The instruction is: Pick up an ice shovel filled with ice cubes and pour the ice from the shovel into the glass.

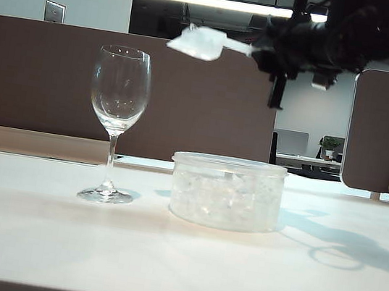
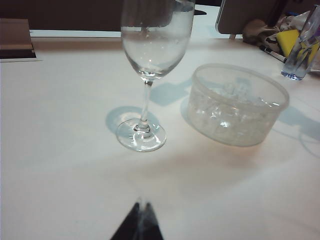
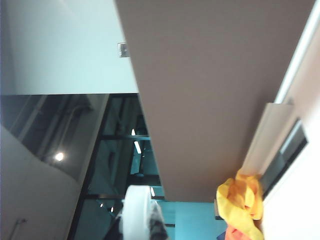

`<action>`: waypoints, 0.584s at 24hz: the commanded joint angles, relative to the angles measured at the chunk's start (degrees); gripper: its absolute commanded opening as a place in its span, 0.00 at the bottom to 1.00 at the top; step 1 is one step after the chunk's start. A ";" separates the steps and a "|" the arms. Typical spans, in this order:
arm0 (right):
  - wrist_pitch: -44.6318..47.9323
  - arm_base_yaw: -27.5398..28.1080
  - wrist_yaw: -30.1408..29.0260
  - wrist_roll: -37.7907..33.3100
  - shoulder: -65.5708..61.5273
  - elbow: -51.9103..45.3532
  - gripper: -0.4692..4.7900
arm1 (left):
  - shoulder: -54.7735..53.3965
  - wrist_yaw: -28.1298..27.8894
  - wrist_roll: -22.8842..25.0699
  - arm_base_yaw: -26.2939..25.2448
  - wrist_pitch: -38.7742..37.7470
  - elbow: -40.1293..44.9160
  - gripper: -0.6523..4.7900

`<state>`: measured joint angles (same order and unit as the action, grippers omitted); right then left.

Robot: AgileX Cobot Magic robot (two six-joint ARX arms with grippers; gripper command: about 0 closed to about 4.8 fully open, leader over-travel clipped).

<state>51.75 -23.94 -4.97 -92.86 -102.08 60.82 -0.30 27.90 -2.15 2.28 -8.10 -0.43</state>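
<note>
Hanging high above the worktop [image 1: 177, 260] in the exterior view, the right gripper [image 1: 267, 54] pinches the handle of the ice shovel [image 1: 199, 42], its bowl up between the glass [image 1: 120, 90] and the plastic tub [image 1: 225, 192] holding ice cubes [image 1: 220, 197].

From the left wrist view, the left gripper [image 2: 138, 225] sits at the near edge, fingers pressed together.

From the right wrist view, the shovel's white bowl shows against dark windows [image 3: 210, 90].

The right gripper [image 3: 150, 227] holds the ice shovel [image 3: 136, 212], seen edge-on. Also in view are a brown partition [image 3: 210, 90] and a yellow cloth [image 3: 242, 205].
</note>
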 commanded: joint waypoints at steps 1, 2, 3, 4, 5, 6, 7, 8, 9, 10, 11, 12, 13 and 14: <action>-1.57 -0.76 -0.07 1.66 0.37 2.78 0.08 | -0.04 0.44 0.20 -0.07 0.00 -0.04 0.11; -2.38 -1.16 -0.07 2.34 0.37 3.39 0.08 | -0.04 0.42 0.22 -0.07 -0.02 -0.04 0.11; -2.78 -1.38 -0.15 2.82 0.37 3.96 0.08 | -0.04 0.42 0.22 -0.07 0.00 -0.04 0.11; -2.99 -1.55 -0.17 2.93 0.37 4.55 0.08 | -0.04 0.44 0.20 -0.07 0.00 -0.04 0.11; -3.45 -1.62 -0.11 2.97 0.37 5.01 0.08 | -0.04 0.44 0.22 -0.07 0.00 -0.04 0.11; -3.93 -1.66 -0.09 3.13 0.37 5.42 0.08 | -0.04 0.42 0.22 -0.07 0.00 -0.04 0.11; -4.57 -1.99 -0.24 3.26 0.37 5.84 0.08 | -0.04 0.39 0.20 -0.07 -0.02 -0.04 0.11; -5.07 -2.56 0.02 3.54 0.37 5.97 0.08 | -0.04 0.42 0.20 -0.07 0.00 -0.04 0.11; -5.44 -2.95 0.11 3.58 0.37 6.16 0.08 | -0.04 0.42 0.20 -0.07 0.00 -0.04 0.11; -5.64 -2.97 0.11 3.58 0.37 6.36 0.08 | -0.04 0.42 0.20 -0.07 0.00 -0.04 0.11; -5.70 -3.45 -0.04 4.24 0.35 6.43 0.08 | -0.04 0.39 0.22 -0.07 -0.02 -0.04 0.11; -5.79 -3.76 0.00 4.83 0.35 6.45 0.08 | -0.04 0.35 0.20 -0.07 0.00 -0.04 0.11; -5.73 -3.76 -0.09 4.85 0.35 6.56 0.08 | -0.04 0.35 0.20 -0.07 0.00 -0.04 0.11; -6.14 -4.26 -0.20 4.90 0.33 6.54 0.08 | -0.04 0.44 0.20 -0.07 0.00 -0.04 0.11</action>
<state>45.04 -27.70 -5.06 -88.42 -102.08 66.89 -0.30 27.92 -2.15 2.28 -8.12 -0.43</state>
